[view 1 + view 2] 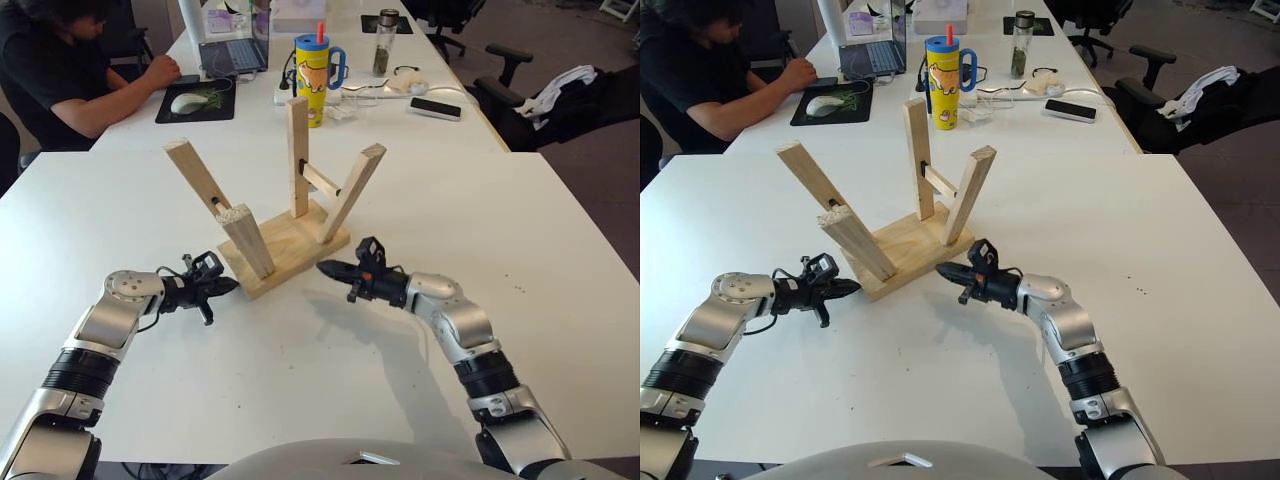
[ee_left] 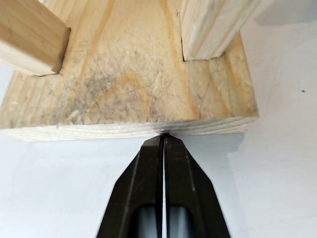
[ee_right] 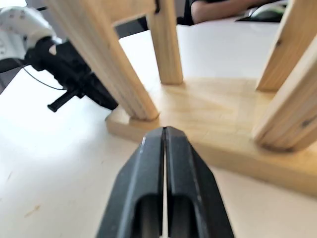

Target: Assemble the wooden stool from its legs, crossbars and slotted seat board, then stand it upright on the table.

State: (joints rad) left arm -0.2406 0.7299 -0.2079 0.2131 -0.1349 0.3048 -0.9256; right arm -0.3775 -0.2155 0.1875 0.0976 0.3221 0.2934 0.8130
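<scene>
My left claw (image 2: 163, 139) is pressed together, both fingers flat against each other with nothing between them. Its tip sits against the side edge of the seat board (image 2: 129, 74), close to one corner. Right beyond that edge, two legs stand in the board on either side of the tip.

My right claw (image 3: 164, 130) is also pressed together and empty. It points at the long near edge of the seat board, just short of it; I cannot tell whether it touches. Off to the left, at the left end of the board, I see the left claw.

The stool lies upside down between the two claws, the seat board flat on the white table (image 1: 500, 230) and four legs pointing up. The near leg (image 1: 247, 240) rises just beyond the left claw and leans toward it. Behind it the far left leg (image 1: 198, 178) tilts outward. The right leg (image 1: 352, 190) stands just beyond the right claw, also tilted outward, and the back leg (image 1: 297, 155) is nearly upright. One crossbar (image 1: 322, 181) joins the back leg to the right leg.

Well beyond the stool, away from both claws, stand a yellow cup (image 1: 313, 75), a laptop (image 1: 233, 50), a computer mouse (image 1: 185, 102) and a phone (image 1: 434, 107).
</scene>
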